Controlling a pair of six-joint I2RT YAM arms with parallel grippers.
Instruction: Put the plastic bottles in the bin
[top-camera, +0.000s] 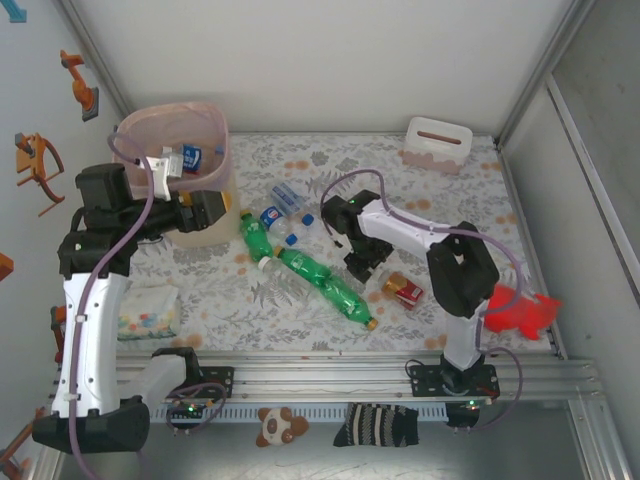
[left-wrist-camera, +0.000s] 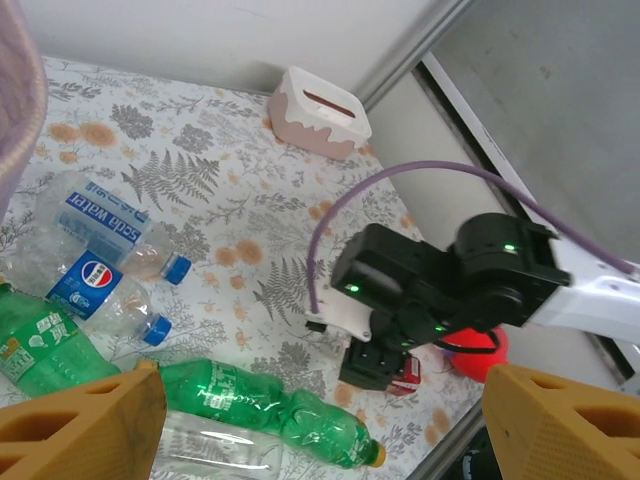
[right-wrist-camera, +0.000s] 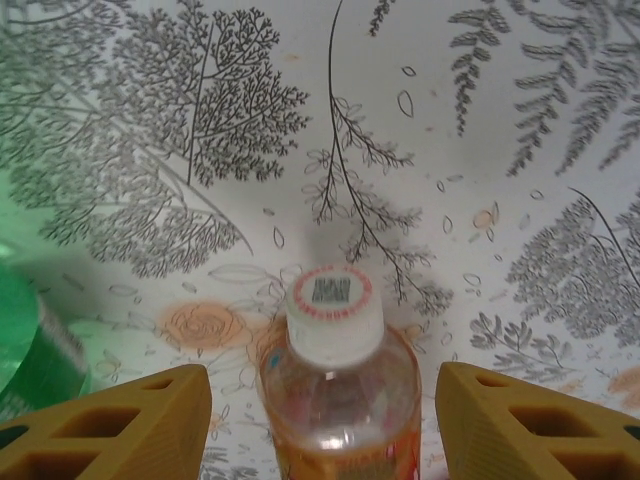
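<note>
The beige bin (top-camera: 218, 178) with its pink liner stands at the back left, and a few bottles (top-camera: 190, 156) lie inside. My left gripper (top-camera: 212, 213) hovers beside the bin's right side, open and empty (left-wrist-camera: 325, 440). On the mat lie three green bottles (top-camera: 258, 238) (top-camera: 326, 283), two clear bottles with blue labels (top-camera: 285, 208) and one flat clear bottle (left-wrist-camera: 220, 445). My right gripper (top-camera: 365, 262) is low over a small orange-labelled bottle (right-wrist-camera: 335, 320) with a white cap. Its open fingers (right-wrist-camera: 110, 425) stand either side of the bottle, apart from it.
A white slotted box (top-camera: 438, 143) sits at the back right. A red toy (top-camera: 522, 312) lies at the right edge and a tissue packet (top-camera: 148, 310) at the front left. Walls close in on both sides.
</note>
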